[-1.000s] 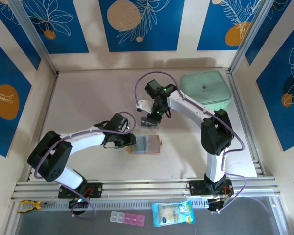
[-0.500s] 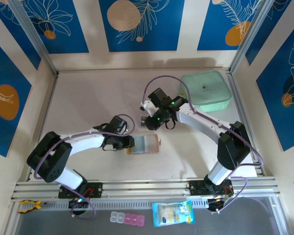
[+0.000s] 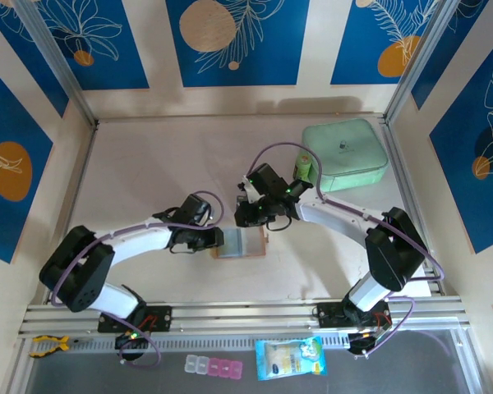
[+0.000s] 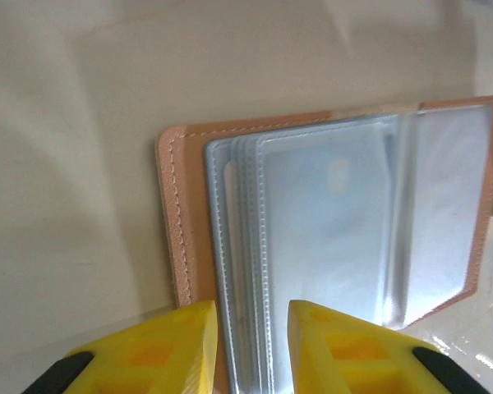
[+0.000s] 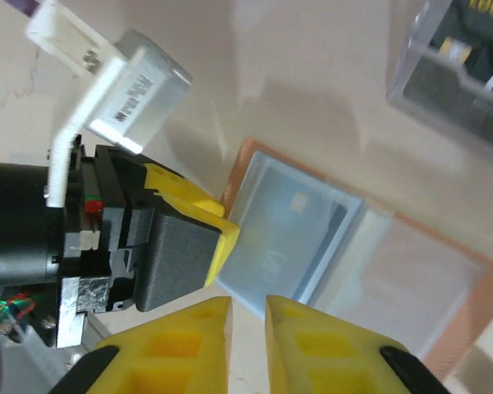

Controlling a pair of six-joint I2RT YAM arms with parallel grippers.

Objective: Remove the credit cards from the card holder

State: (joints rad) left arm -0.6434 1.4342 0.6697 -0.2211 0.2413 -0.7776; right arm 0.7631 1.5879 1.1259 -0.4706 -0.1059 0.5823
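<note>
The tan card holder lies open on the table, its clear sleeves up. A pale bluish credit card with a chip shows through the top sleeve. My left gripper rests on the holder's left edge. Its jaws stand slightly apart over the flat sleeve edges and pinch nothing. My right gripper hovers just behind the holder. Its fingers are nearly together with nothing between them. A clear plastic case with dark contents lies on the table beyond the holder.
A mint-green zip case sits at the back right with a small green roll beside it. Pill boxes and a blue packet lie in front of the rail. Bare table stretches to the left and back.
My right gripper has come forward from the plastic case to the holder's back edge, and its jaws have narrowed. The left gripper has stayed on the holder.
</note>
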